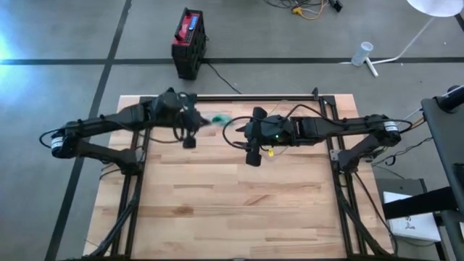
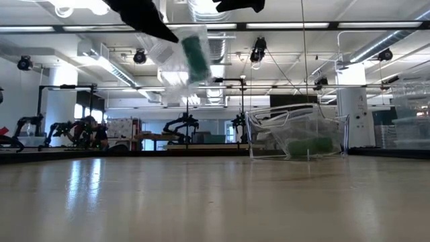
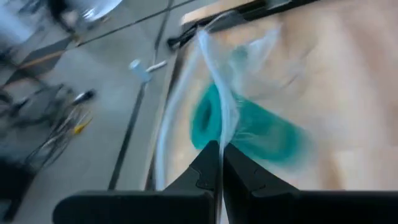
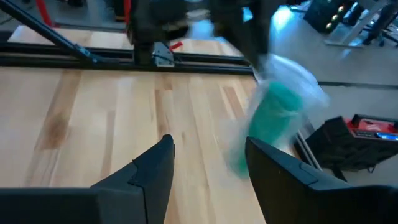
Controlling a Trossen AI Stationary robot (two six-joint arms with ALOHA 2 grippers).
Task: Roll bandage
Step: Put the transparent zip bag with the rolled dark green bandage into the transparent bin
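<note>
The left gripper (image 3: 219, 163) pinches the thin clear bag (image 3: 214, 93) with the green bandage (image 3: 249, 127) inside – light, soft, slippery film, best held at its edge – while the right gripper (image 4: 208, 163) stands spread beside it.

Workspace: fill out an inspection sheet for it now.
Surface: wooden table, bare planks in front.
Job's things: green bandage roll inside a clear plastic bag, hanging above the table.
Clutter: clear container with something green inside, at the far edge in the low view.
Grippers: left gripper jaws shut on the bag; right gripper jaws open, near the bag, not touching.
Cables: yellow-tipped wire on the right arm.
Surroundings: red-and-black box on the floor.
</note>
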